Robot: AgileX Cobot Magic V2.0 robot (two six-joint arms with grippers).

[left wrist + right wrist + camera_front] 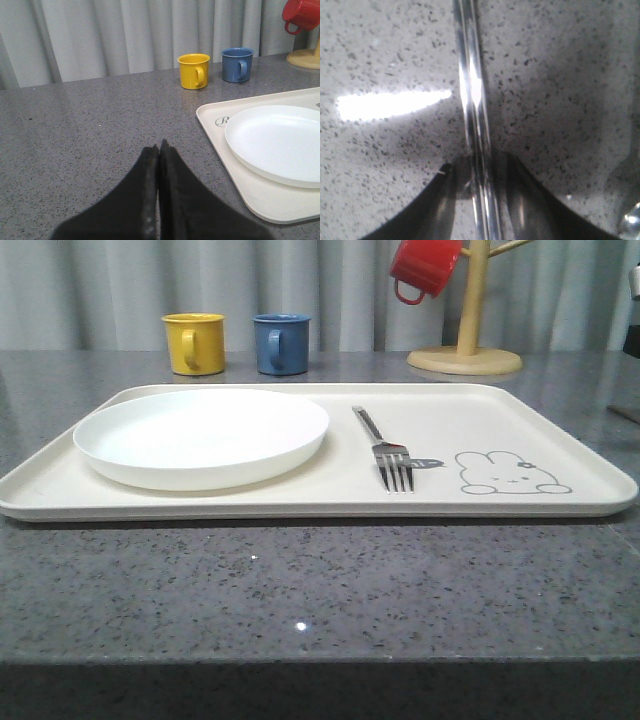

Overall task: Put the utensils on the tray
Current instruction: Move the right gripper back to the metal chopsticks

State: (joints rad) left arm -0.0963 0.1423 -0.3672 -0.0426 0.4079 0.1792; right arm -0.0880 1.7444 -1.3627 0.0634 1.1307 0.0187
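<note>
A silver fork (385,450) lies on the cream tray (560,420), tines toward the front, just left of the rabbit drawing. In the right wrist view a pair of flat shiny chopsticks (472,90) lies on the speckled grey counter. My right gripper (479,162) is low over the counter and open, one finger on each side of the chopsticks, with a strip of counter showing between one finger and the metal. My left gripper (160,147) is shut with nothing in it, over bare counter left of the tray (215,125).
A round white plate (200,435) takes up the tray's left half. A yellow mug (195,342) and a blue mug (281,343) stand behind the tray. A wooden mug stand (465,340) with a red mug (425,265) is at the back right.
</note>
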